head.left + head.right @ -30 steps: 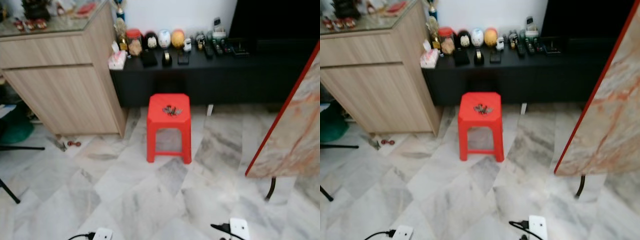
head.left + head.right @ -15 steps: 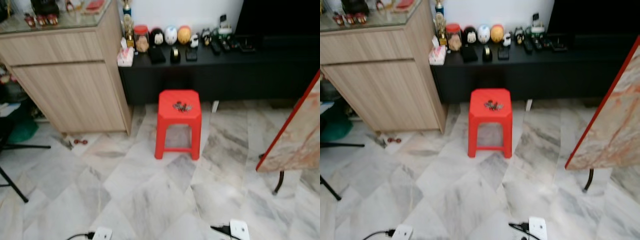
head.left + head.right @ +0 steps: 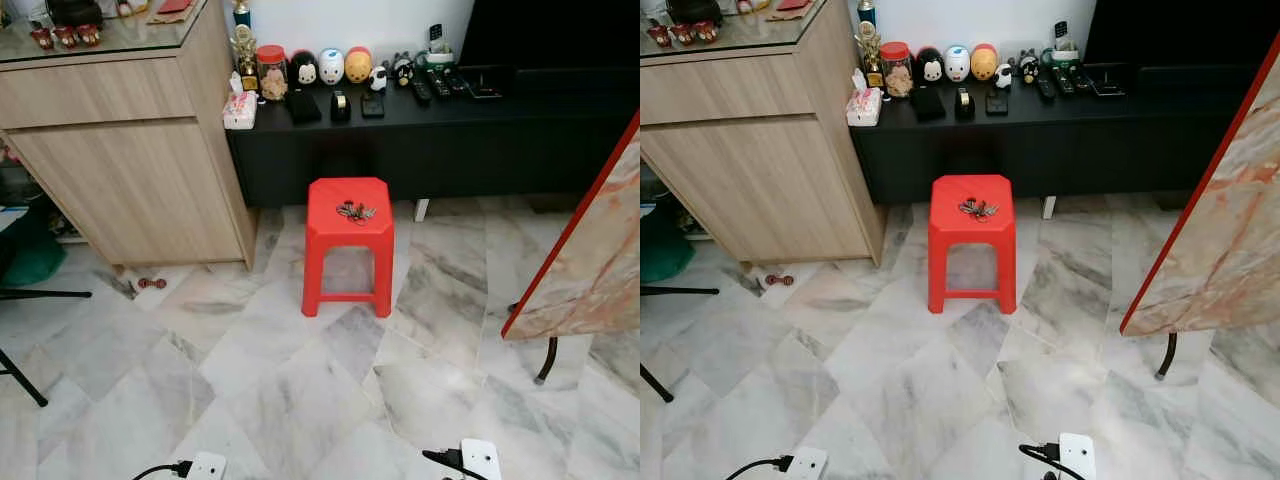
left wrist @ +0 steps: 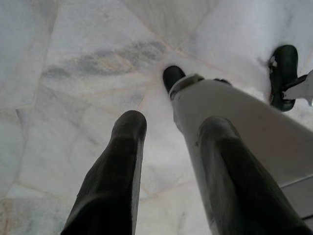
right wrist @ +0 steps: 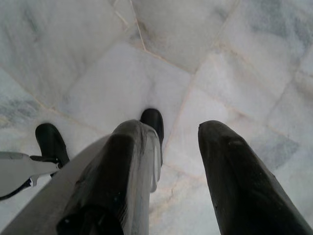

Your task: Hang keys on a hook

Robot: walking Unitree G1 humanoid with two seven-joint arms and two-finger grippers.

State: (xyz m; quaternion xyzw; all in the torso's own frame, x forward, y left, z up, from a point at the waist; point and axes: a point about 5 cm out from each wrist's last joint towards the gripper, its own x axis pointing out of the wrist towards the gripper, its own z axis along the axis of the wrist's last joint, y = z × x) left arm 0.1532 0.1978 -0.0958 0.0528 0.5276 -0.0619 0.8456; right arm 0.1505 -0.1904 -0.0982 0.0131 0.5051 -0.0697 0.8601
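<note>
1 bunch of keys (image 3: 355, 211) lying on top of red stool (image 3: 347, 240), likely light, loose and jangly, best pinched at its ring; left gripper (image 4: 168, 171) and right gripper (image 5: 173, 171) hang idle over marble floor (image 3: 300, 380), fingers parted, empty.

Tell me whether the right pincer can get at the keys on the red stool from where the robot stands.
Probably not yet. The right pincer hangs open over the marble floor, while the keys lie on the red stool well ahead; nothing blocks the way, so walking closer should do.
</note>
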